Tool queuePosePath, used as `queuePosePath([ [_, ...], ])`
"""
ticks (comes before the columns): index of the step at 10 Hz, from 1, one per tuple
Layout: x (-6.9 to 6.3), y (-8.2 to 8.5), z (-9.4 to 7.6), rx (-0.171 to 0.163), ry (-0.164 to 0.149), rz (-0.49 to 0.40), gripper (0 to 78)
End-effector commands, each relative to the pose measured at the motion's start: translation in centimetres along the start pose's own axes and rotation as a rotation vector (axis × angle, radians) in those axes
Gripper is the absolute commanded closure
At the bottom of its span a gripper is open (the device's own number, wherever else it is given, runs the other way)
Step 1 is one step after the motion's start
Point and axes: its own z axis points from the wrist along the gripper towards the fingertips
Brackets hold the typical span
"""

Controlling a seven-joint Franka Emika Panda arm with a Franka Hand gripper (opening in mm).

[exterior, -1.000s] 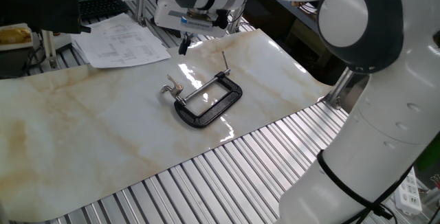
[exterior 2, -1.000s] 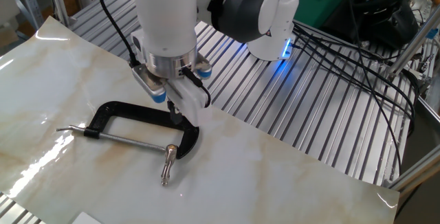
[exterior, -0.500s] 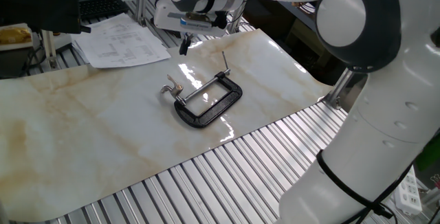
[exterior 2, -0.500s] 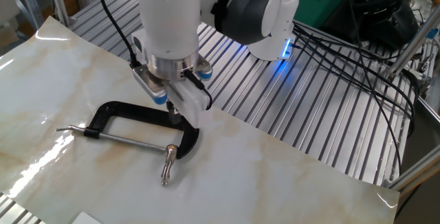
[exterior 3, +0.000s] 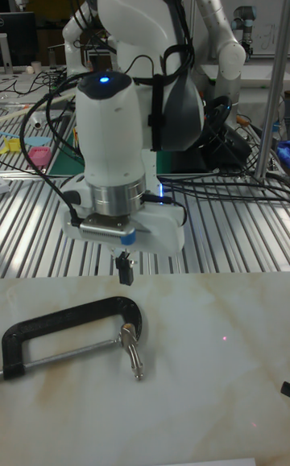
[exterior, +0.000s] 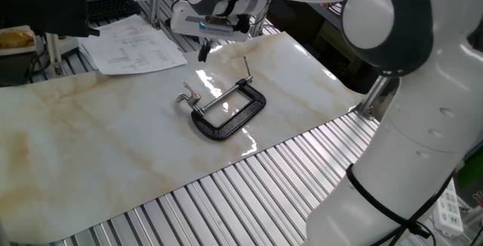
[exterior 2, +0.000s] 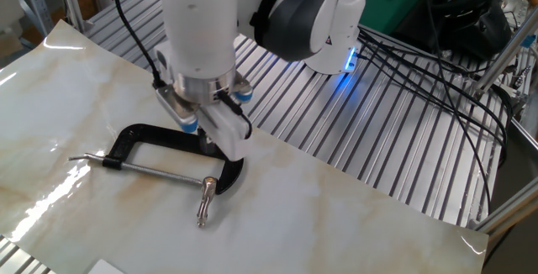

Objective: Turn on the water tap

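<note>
The water tap (exterior: 187, 93) is a small shiny silver fitting with a short lever, held at the jaw end of a black C-clamp (exterior: 226, 115) that lies flat on the marble sheet. It also shows as the silver tap (exterior 2: 204, 200) and tap (exterior 3: 133, 356). My gripper (exterior 3: 125, 266) hangs in the air behind the clamp's curved frame (exterior 3: 72, 317), clear of the tap, with its two black fingers pressed together and nothing between them. In the first fixed view the gripper (exterior: 202, 50) is above the sheet's far edge. My gripper's hand (exterior 2: 202, 110) hides part of the clamp (exterior 2: 160, 133).
The marble-patterned sheet (exterior: 90, 140) covers a slatted aluminium table (exterior: 226, 201). Papers (exterior: 136, 46) and a keyboard (exterior: 109, 8) lie at the back left. Cables (exterior 2: 437, 55) run over the slats behind the arm. The clamp's long screw rod (exterior 2: 155, 170) points to the left.
My gripper has shifted slightly sideways above the clamp, left in the other fixed view. Clamp and tap have not moved.
</note>
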Motion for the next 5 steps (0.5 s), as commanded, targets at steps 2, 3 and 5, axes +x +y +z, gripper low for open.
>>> queuePosePath([
  [2, -1.6, -0.3, 2.0, -0.008, -0.009, -0.009, 77.6],
  [3, -1.7, -0.1, 2.5, -0.009, -0.011, -0.009, 77.6],
  [5, -1.8, 0.2, 3.9, -0.012, -0.020, -0.012, 77.6],
])
